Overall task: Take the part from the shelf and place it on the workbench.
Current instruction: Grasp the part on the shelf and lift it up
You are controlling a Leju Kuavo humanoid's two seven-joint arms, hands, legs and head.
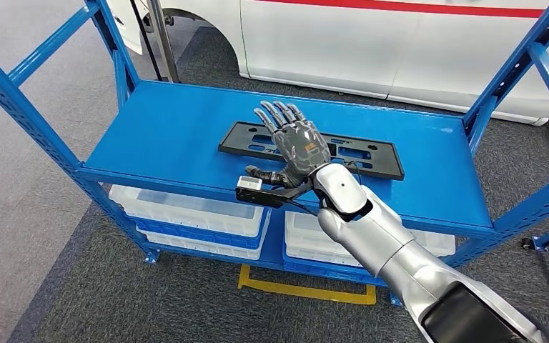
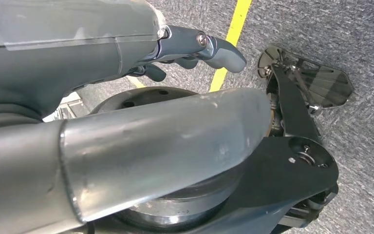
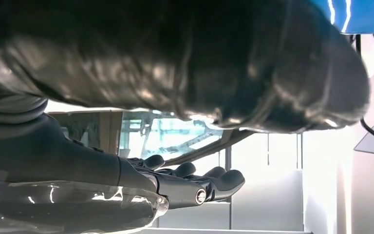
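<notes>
lying flat, black slotted part (image 1: 372, 158) (long) under spread right hand (image 1: 294, 141).

A: What does the part (image 1: 372, 156) look like?

B: It is a long, flat, black plate, roughly rectangular, with several slots and cut-outs through it and edges that taper a little at the ends.

A: How does it lie?

B: Flat on the top deck of the blue shelf (image 1: 164, 136), its long side running along the deck's length, slightly skewed so its right end sits closer to the shelf's front edge.

A: Whereabouts on the shelf?

B: Around the middle of the deck, a bit toward the right half, apart from all four edges. Its central stretch is hidden, so the full pattern of openings cannot be made out.
</notes>
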